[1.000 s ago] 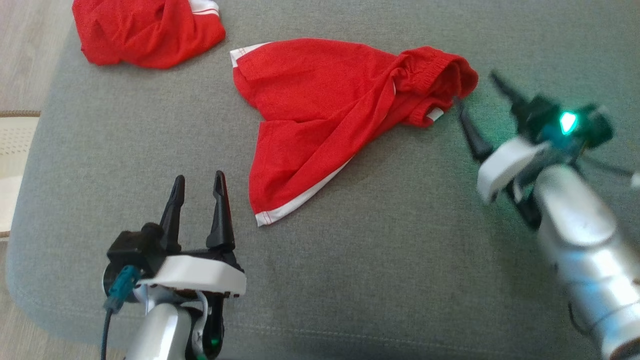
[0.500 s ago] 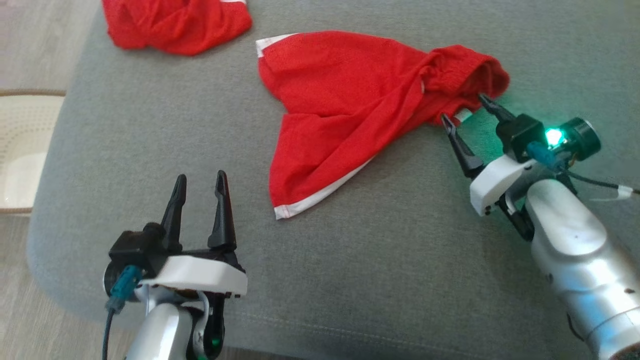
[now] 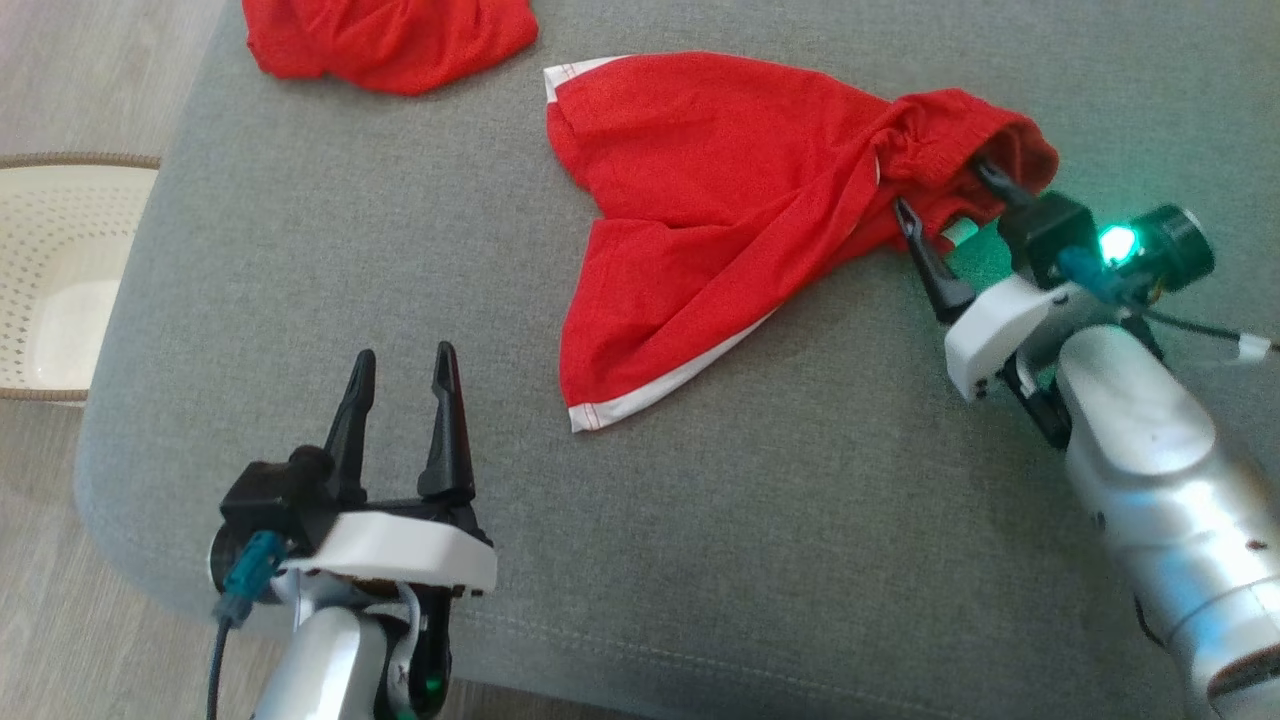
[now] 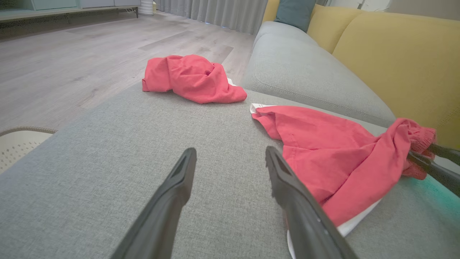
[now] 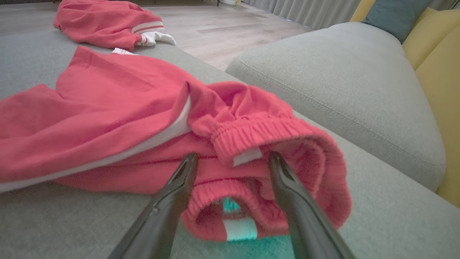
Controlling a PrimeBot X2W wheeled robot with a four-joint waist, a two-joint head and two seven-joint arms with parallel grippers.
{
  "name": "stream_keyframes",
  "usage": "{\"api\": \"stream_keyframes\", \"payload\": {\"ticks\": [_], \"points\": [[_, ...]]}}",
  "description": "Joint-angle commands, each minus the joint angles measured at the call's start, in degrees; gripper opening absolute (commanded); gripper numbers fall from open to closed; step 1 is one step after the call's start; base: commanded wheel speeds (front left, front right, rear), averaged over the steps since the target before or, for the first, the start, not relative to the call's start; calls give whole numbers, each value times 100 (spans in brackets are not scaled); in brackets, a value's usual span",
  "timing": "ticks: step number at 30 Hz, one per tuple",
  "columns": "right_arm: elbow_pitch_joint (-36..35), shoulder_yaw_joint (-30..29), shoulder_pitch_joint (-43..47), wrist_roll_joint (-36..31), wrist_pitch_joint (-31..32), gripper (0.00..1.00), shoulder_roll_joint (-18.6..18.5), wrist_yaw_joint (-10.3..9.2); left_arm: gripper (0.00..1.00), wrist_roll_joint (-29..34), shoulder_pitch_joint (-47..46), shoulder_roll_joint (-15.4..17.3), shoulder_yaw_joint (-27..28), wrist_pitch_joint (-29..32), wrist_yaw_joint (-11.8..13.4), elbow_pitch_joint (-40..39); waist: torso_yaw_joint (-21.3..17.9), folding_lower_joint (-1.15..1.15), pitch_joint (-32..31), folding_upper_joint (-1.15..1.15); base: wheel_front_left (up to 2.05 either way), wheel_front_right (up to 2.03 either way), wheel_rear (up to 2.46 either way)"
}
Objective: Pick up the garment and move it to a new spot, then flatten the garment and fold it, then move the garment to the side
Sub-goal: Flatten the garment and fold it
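The left gripper (image 3: 402, 350) is held spread and empty over the grey cushion (image 3: 300, 250). The red garment (image 3: 720, 170) is seen crumpled mid-cushion. Its waistband (image 3: 940, 125) is straddled by the right gripper (image 3: 945, 187), jaws apart, nothing pinched yet. A deep bite on the elastic should be taken before lifting.

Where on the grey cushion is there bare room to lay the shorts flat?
Free: the near cushion between the left gripper and right gripper, below the shorts; also the strip left of the shorts. Crowded: far left, with another red garment; far right, where the right gripper straddles the waistband.
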Motion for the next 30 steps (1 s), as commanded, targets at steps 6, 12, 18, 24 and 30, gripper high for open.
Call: {"api": "stream_keyframes", "payload": {"ticks": [6,12,18,24,30], "points": [[29,76,-375,-189,-53,39,135,-5,100,-2,-179,15,129,-69,6,-166,11,0,36,0,0,0,0],[19,91,-377,-131,-53,0,188,-5,100,4,-147,15,178,-69,43,-161,-72,0,-44,0,0,0,0],[-352,245,31,363,-53,0,125,-5,100,-2,-54,15,248,-69,41,-190,-405,0,-212,0,0,0,0],[-1090,577,627,1008,20,0,-168,-5,100,3,24,15,326,-69,47,-203,-923,0,-361,0,0,0,0],[-2096,707,1361,1471,410,0,-493,-5,100,25,46,15,432,-69,30,-223,-1345,0,-425,0,0,0,0]]}}
